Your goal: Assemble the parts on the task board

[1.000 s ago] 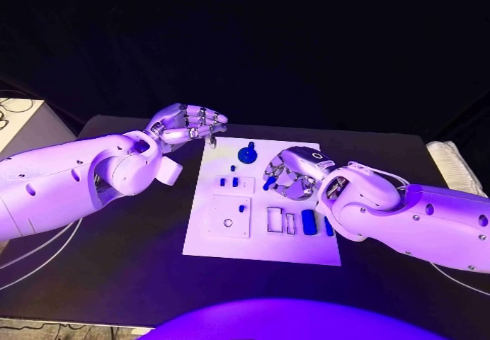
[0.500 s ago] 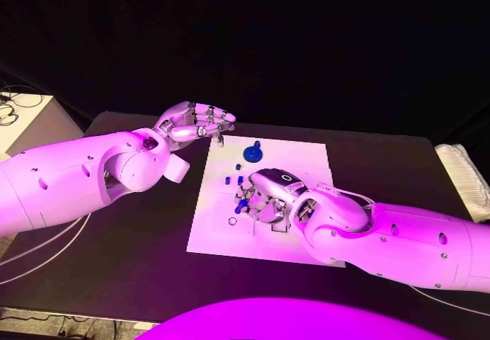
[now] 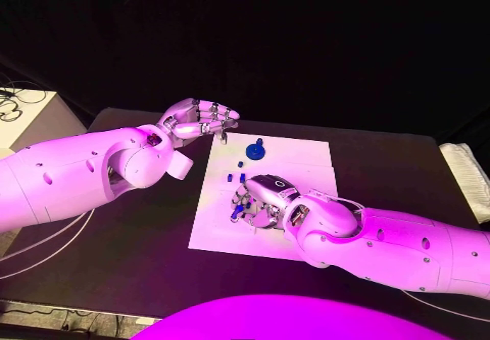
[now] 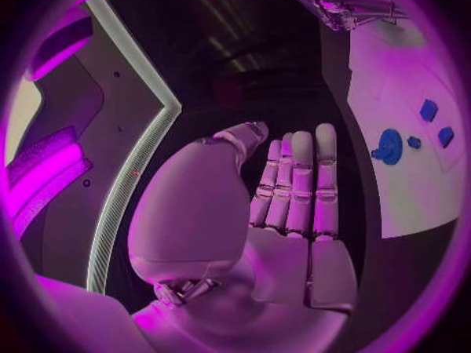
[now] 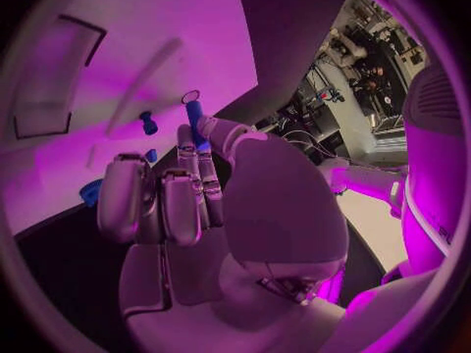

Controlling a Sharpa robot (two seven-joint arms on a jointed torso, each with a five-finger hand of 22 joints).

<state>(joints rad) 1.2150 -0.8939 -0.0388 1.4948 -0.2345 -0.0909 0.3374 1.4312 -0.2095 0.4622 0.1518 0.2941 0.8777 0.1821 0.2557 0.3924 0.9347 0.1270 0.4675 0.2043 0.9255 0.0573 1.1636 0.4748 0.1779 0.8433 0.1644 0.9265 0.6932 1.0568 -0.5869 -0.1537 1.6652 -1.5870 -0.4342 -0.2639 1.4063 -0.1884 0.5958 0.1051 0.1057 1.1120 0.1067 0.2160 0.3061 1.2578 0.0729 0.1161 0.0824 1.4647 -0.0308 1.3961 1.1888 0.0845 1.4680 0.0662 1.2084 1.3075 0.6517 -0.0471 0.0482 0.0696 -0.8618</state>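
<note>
The white task board (image 3: 296,159) lies in the middle of the black table. My right hand (image 3: 268,200) hovers low over the board's left middle and pinches a slim blue peg (image 3: 238,210) between thumb and finger; in the right wrist view the peg (image 5: 195,119) points at the board (image 5: 147,47). A round blue knob (image 3: 255,149) stands near the board's far edge, with small blue pieces (image 3: 237,177) just nearer than it. My left hand (image 3: 199,120) hangs off the board's far left corner, empty; its fingers (image 4: 294,180) lie side by side.
A pale box (image 3: 30,117) with cables sits off the table's far left corner. A white cloth (image 3: 464,170) lies at the table's right edge. My right forearm (image 3: 408,241) covers the board's near right part. Black table lies bare to the left of the board.
My right hand has carried the blue peg leftward across the board, from its right middle to its left middle. The left hand has stayed at the far left corner.
</note>
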